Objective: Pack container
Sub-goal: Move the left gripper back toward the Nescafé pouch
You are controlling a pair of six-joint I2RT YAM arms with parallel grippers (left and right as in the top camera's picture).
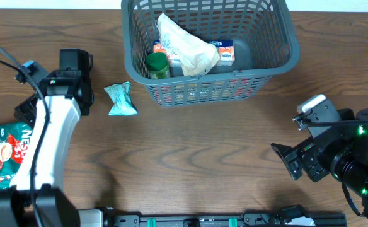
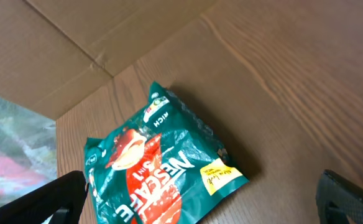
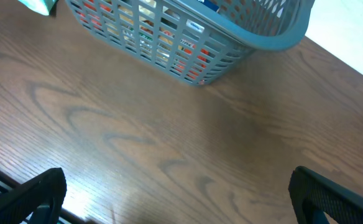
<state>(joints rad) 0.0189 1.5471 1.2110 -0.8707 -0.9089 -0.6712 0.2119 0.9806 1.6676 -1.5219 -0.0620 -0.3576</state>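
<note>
Nearest to us, the left gripper (image 2: 200,194) hangs with its jaws spread wide and holding nothing, high up and just beyond the green coffee packet (image 2: 169,168) that lies flat at the near left of the table (image 1: 190,157). We judge this packet the likeliest trouble: it is limp, glossy and puffed with air, so jaws closing on its middle may squash it or slide off. A pinch on one corner may let it swing and spill out on the way across.

The right gripper (image 3: 175,186) is likewise wide and bare, over bare wood at the near right, so we see no risk there unless both arms reach for the middle at once.

Farther in, a small teal packet (image 1: 120,99) lies just beside the basket's left wall, and a careless reach there could knock the basket or push the packet away.

The basket (image 1: 234,88) stands at the far middle of the table, already holding a green-lidded jar (image 1: 157,65), a white bag (image 1: 187,44) and cartons (image 1: 225,52). A dropped packet could catch on the rim or topple the jar.

The table is brown wood grain, smooth and slightly shiny, so things may skid on it. Beyond its left edge we see a brown cardboard panel (image 2: 76,50), and something blurred and coloured that we cannot identify
</note>
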